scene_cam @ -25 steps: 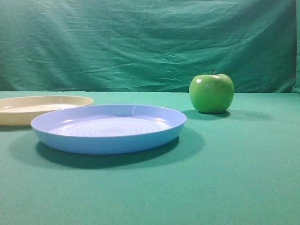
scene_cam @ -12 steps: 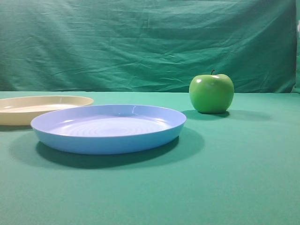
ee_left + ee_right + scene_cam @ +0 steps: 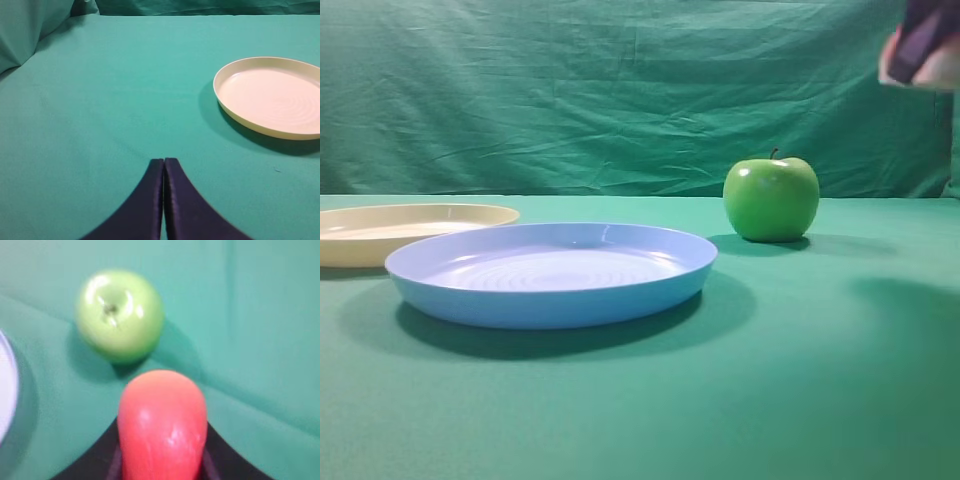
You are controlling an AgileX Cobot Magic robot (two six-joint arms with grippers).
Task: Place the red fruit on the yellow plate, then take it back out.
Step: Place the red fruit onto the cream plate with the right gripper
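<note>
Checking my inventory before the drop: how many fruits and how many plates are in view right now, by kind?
Fruits: 2 (red fruit held in the right tool, green apple)
Plates: 2 (yellow plate, blue plate)
Total: 4

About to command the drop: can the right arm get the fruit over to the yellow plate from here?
Probably yes. The right gripper holds the red fruit in the air; the yellow plate lies bare at far left, past the blue plate.
</note>
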